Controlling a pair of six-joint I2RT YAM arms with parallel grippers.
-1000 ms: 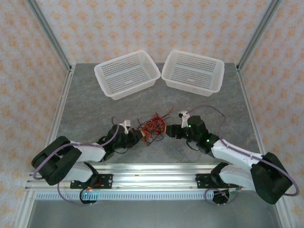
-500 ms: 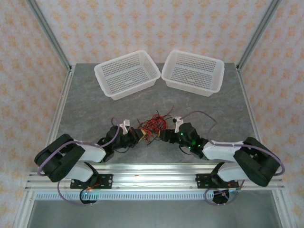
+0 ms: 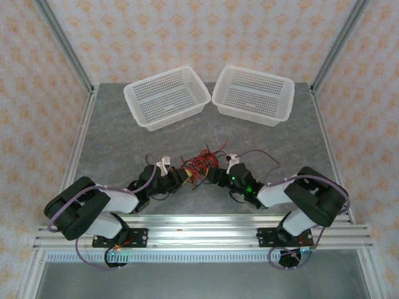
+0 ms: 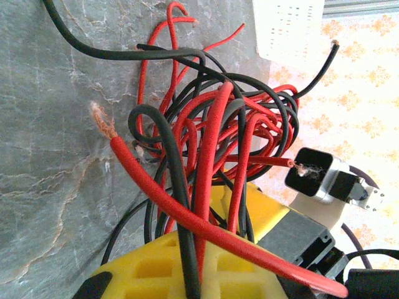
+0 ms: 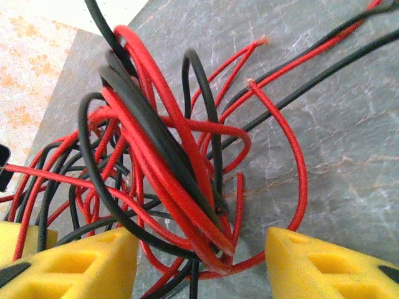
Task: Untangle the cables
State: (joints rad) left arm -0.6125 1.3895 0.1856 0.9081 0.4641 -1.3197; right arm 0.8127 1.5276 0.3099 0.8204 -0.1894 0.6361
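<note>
Several red and black cables (image 3: 201, 165) lay knotted in one heap on the grey table (image 3: 124, 143), close to its near edge and about midway along it. Both arms reached in low toward the heap from that edge. The left gripper (image 3: 182, 175) met the tangle on its left side, and its yellow fingers were pressed together on the strands. In the left wrist view a thick red wire and a black one ran straight into the left gripper (image 4: 206, 243), while the cables (image 4: 212, 137) looped above it with frayed copper ends showing. The right gripper (image 3: 215, 176) stood at the heap's right side. Its own camera showed the right gripper (image 5: 199, 240) with fingers apart and a bunch of the cables (image 5: 162, 143) passing down between them. Two white baskets (image 3: 167, 96) (image 3: 254, 93) sat side by side along the far edge, well apart from the wires.
</note>
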